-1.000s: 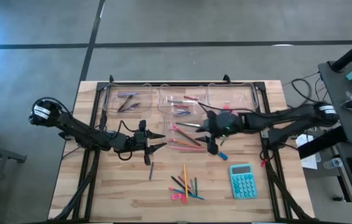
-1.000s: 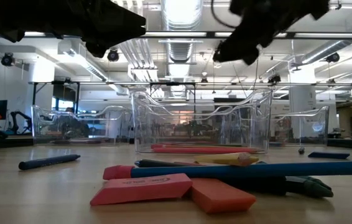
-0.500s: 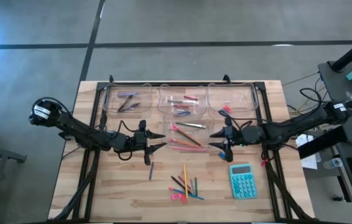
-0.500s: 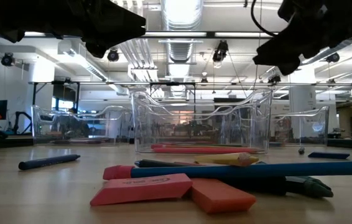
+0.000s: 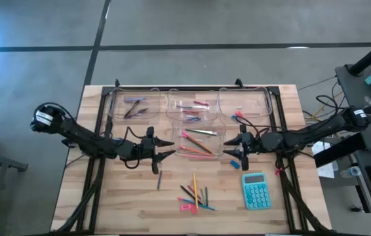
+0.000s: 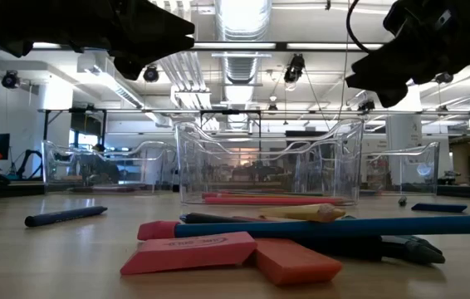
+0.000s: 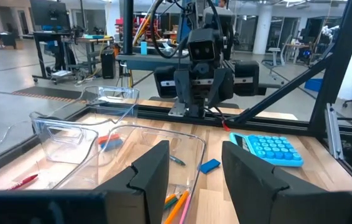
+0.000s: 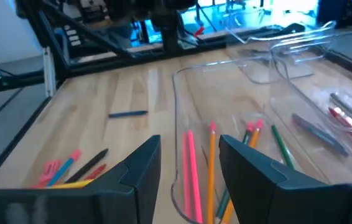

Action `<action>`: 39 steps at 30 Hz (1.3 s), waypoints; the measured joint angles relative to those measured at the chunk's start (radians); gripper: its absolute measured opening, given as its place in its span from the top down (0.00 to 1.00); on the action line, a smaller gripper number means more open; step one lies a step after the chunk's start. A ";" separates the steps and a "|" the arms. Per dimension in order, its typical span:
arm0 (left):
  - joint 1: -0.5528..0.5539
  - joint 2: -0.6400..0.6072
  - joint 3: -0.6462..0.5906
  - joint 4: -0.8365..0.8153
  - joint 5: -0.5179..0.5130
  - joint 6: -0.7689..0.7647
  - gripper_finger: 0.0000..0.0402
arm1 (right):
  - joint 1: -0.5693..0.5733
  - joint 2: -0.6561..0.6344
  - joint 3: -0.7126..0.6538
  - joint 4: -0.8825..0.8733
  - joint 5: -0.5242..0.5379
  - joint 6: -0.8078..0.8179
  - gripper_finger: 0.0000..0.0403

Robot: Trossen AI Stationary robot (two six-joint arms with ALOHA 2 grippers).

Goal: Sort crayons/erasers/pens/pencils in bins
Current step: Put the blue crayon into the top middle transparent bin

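High view: both the left gripper (image 5: 167, 149) and right gripper (image 5: 230, 148) gape empty; loose pencils (image 5: 195, 191) near table's front edge look light, stiff, roll-prone, so pinch mid-shaft.

Teal calculator (image 5: 254, 191), clear bins (image 5: 198, 141), pink and orange pencils (image 8: 198, 168).

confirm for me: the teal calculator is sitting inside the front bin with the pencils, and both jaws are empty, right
Not quite. In the high view the teal calculator lies on the bare table, outside the front bin that holds the pencils. The rest stands: the left gripper and right gripper both hold nothing.
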 joint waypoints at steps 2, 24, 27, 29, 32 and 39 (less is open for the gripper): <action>0.000 0.000 0.000 0.000 0.000 0.000 0.67 | 0.000 0.008 0.007 -0.006 -0.013 0.000 0.62; 0.000 0.000 0.015 0.042 0.000 -0.001 0.67 | 0.000 0.017 0.027 -0.007 -0.014 0.000 0.62; -0.001 -0.006 0.044 0.009 0.000 0.007 0.67 | 0.000 0.017 0.027 -0.008 -0.014 0.000 0.62; -0.001 -0.013 0.090 -0.097 0.000 0.007 0.67 | 0.000 0.017 0.027 -0.008 -0.014 -0.002 0.62; -0.001 -0.018 0.184 -0.343 0.000 0.001 0.67 | 0.000 0.017 0.026 -0.008 -0.014 -0.002 0.62; -0.034 -0.018 0.382 -0.754 0.000 -0.032 0.67 | 0.000 0.017 0.026 -0.015 -0.014 -0.011 0.62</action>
